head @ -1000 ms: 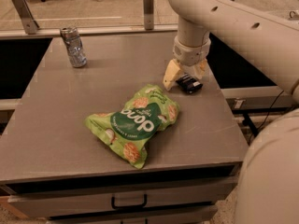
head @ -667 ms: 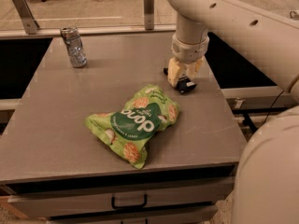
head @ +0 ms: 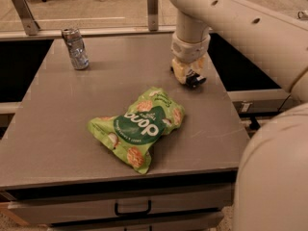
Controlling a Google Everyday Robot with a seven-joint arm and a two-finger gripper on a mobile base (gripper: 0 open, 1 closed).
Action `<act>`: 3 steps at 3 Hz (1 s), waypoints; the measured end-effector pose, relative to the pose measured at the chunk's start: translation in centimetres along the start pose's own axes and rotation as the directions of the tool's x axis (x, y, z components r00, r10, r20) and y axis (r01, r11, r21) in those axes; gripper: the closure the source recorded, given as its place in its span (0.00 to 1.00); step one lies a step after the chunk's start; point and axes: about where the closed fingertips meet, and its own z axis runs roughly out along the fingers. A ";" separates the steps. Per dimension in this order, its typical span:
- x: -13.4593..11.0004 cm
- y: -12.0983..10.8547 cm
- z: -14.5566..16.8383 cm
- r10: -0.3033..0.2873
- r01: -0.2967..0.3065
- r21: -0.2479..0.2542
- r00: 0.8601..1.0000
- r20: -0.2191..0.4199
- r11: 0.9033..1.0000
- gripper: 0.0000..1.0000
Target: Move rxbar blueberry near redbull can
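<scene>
Cream gripper (head: 188,75) closed on the dark rxbar blueberry (head: 195,81) at two o'clock of the green bag (head: 139,126), with the redbull can (head: 76,49) upright at ten o'clock.

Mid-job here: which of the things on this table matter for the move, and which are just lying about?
Job: rxbar blueberry, dark, in the hand at the right of the table; redbull can, back left, upright.
Lying about: green chip bag, mid-table.

Our arm (head: 240,18) reaches in from the right, wrist vertical, gripper (head: 188,76) pointing down at the counter's (head: 72,129) far-right side.
</scene>
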 end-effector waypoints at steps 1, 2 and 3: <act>-4.3 3.6 0.2 -0.180 0.184 -0.085 0.982 0.060 0.979 1.00; -7.6 6.2 1.0 -0.274 0.287 -0.158 0.956 0.102 0.945 1.00; -9.4 7.6 1.0 -0.307 0.328 -0.192 0.943 0.131 0.925 1.00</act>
